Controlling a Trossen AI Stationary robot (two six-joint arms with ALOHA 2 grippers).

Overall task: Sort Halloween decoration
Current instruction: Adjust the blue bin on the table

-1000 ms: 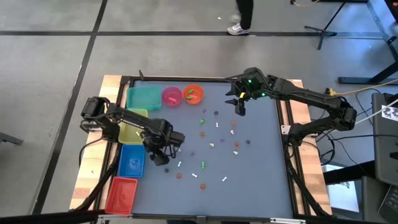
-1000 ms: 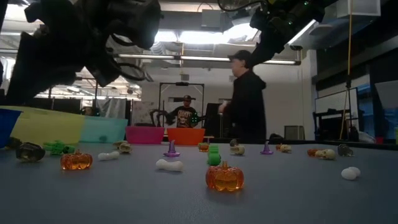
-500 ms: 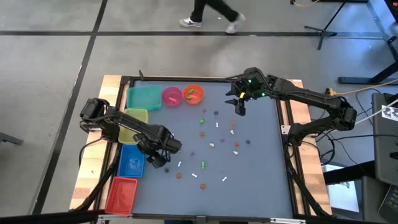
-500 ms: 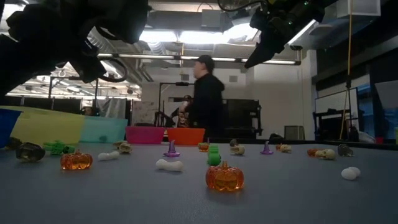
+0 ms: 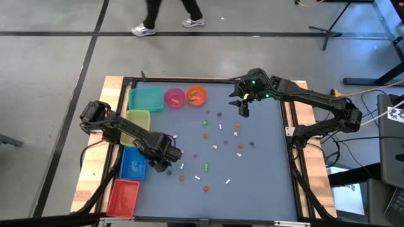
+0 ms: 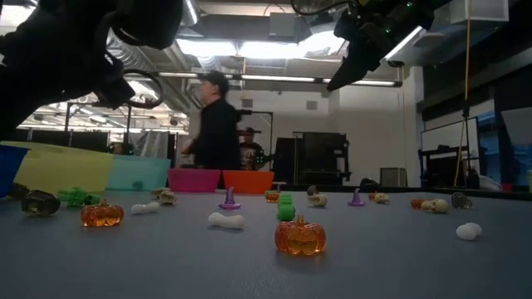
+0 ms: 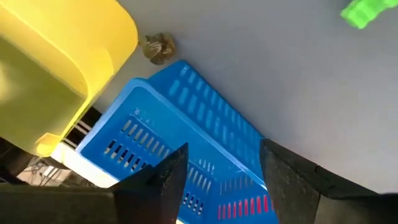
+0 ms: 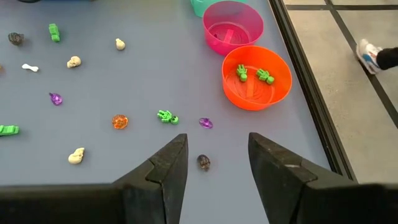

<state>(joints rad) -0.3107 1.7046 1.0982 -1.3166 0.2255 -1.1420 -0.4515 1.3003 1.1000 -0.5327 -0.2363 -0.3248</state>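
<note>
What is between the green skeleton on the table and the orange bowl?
Just one tiny purple trinket, lying beside the green skeleton. From there to the orange bowl, the gray table is bare. The right wrist view shows it best.

2 green trinkets (image 8: pixel 254 74) in orange bowl (image 8: pixel 273 94)

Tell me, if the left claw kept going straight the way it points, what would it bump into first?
Probably the blue bin: the left claw is open and aimed at its slatted wall, with nothing visible between them. Depth is hard to judge.
</note>
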